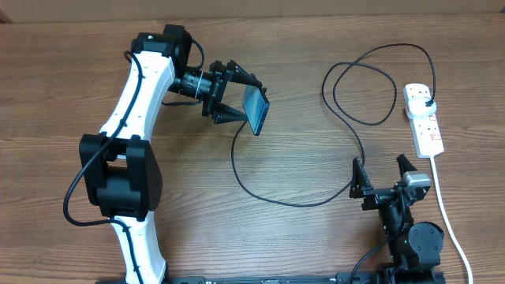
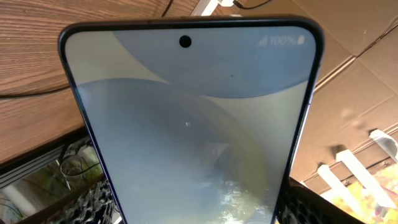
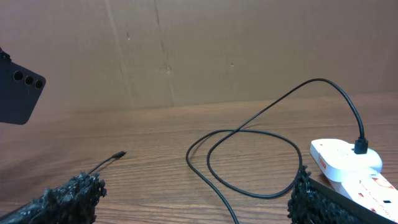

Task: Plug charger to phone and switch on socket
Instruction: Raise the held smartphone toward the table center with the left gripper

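Note:
My left gripper [image 1: 246, 100] is shut on the phone [image 1: 256, 109] and holds it tilted above the table. The phone's lit light-blue screen [image 2: 193, 124] fills the left wrist view, with a finger [image 2: 90, 199] at each lower edge. Its dark back [image 3: 18, 93] shows at the left of the right wrist view. The charger [image 1: 316, 201] lies in loops on the table; its connector tip [image 3: 119, 154] rests free on the wood, apart from the phone. Its black plug [image 1: 427, 103] sits in the white socket [image 1: 424, 118]. My right gripper [image 1: 381, 162] stands open and empty, over the cable [image 3: 249, 186].
The socket's thick white cord [image 1: 446, 213] runs down the right side past the right arm's base [image 1: 414, 241]. A brown cardboard wall [image 3: 217, 50] stands behind the table. The left arm [image 1: 134, 126] crosses the left half of the table.

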`<action>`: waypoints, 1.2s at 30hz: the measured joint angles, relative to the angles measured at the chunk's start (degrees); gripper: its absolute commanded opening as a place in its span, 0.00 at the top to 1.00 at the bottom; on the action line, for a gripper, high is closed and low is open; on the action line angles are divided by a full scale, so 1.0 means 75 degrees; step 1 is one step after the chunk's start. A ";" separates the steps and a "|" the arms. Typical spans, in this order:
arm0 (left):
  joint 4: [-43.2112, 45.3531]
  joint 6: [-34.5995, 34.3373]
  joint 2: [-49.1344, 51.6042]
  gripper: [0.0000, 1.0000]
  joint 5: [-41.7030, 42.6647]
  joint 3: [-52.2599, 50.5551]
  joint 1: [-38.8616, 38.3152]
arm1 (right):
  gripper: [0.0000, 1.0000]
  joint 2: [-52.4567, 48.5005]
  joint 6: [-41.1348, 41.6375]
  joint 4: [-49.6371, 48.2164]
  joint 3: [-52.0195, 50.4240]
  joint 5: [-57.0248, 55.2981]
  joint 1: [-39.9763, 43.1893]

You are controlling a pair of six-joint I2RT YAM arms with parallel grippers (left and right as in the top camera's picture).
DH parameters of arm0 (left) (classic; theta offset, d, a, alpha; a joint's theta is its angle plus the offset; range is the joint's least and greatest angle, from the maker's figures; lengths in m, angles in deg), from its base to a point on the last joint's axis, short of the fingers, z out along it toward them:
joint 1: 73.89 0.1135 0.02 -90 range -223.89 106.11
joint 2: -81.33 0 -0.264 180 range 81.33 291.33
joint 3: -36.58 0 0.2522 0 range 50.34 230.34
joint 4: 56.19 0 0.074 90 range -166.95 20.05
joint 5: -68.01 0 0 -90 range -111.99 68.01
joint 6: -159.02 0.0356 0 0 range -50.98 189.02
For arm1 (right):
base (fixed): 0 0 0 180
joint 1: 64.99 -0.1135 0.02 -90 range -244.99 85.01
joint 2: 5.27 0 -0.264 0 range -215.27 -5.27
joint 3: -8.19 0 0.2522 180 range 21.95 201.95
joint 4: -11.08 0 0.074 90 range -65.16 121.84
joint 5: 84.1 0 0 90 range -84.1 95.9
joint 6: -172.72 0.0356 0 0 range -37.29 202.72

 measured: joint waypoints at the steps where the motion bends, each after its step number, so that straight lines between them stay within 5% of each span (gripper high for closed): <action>1: 0.0000 -0.0003 0.0000 0.21 0.0020 0.0000 0.0000 | 0.00 0.0000 0.0000 0.0000 0.0000 0.0003 -0.0003; 36: 0.0000 0.0044 0.0000 0.23 0.0230 0.0000 0.0000 | 0.00 0.0000 0.0006 -0.0015 0.0000 0.0038 0.0000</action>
